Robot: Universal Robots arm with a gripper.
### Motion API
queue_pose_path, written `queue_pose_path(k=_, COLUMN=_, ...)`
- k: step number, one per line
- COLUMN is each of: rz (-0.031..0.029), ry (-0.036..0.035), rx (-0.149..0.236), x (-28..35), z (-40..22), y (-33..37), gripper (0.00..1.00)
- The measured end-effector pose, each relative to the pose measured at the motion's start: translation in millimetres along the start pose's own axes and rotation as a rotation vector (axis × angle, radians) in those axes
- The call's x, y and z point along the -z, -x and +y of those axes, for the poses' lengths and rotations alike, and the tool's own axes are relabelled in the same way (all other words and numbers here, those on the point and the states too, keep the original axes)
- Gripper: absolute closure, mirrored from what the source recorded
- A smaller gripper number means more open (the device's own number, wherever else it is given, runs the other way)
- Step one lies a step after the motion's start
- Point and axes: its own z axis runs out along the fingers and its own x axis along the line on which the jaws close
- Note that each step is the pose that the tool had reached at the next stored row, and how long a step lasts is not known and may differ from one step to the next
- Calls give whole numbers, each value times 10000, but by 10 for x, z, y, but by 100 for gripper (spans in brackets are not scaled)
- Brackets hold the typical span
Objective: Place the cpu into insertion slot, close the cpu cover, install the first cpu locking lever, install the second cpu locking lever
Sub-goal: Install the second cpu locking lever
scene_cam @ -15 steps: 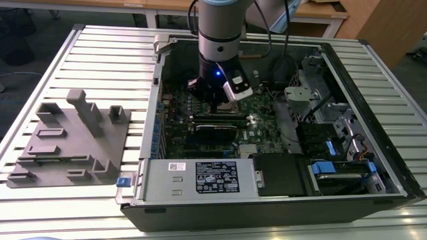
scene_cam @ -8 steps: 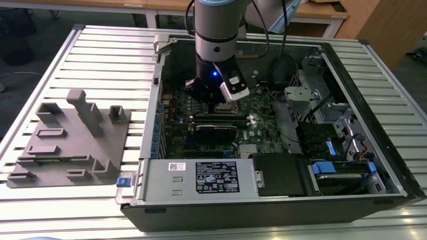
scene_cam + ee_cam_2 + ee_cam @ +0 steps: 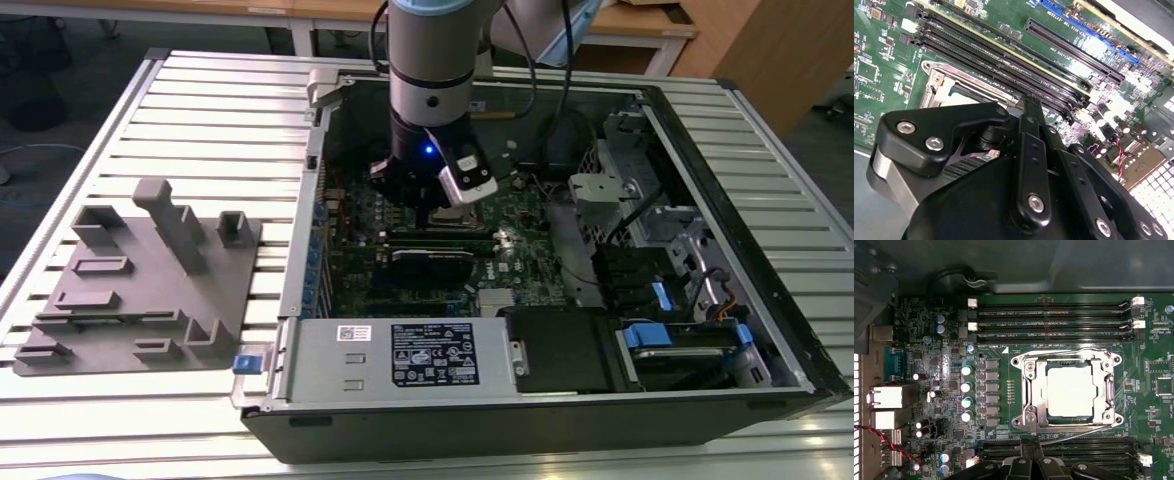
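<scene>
In the exterior view, the open computer case (image 3: 534, 250) lay on its side on a slatted metal counter (image 3: 200, 120), with a grey fixture block (image 3: 147, 290) resting on the counter toward the exterior view's left, well apart from the case. The arm (image 3: 430, 70) reached down into the case, and the gripper (image 3: 424, 212) hung low over the green motherboard (image 3: 441, 255), just beside the silver socket area. In the second wrist view, the gripper (image 3: 1026, 100) occupied the foreground; its black fingers (image 3: 1031, 145) ran side by side to a narrow tip with no gap visible between them and nothing held there. The tip stood over the long black memory slots (image 3: 1004, 65), just beside the edge of the cpu cover (image 3: 939, 87). In the first wrist view, the cpu (image 3: 1069, 390) sat seated in the insertion slot (image 3: 1050, 412), its pale metal top facing the camera. The cpu cover (image 3: 1031, 392) lay flat around the chip, framing it on all sides. Thin wire locking levers (image 3: 1069, 429) ran along the edges of the cover. The fingers (image 3: 1029, 460) appeared over the nearer bank of memory slots (image 3: 1079, 447), near the socket but apart from it.
</scene>
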Motion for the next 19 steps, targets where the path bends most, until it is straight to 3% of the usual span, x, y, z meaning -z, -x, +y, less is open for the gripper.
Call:
queue_pose_path(k=8, rz=3, ry=9, rx=200, x=-6, z=0, y=-3, gripper=89)
queue_pose_path(k=12, rz=11, ry=14, rx=478, x=-10, z=0, y=-5, gripper=89)
queue_pose_path(k=19, rz=11, ry=15, rx=479, x=-11, z=1, y=-14, gripper=89)
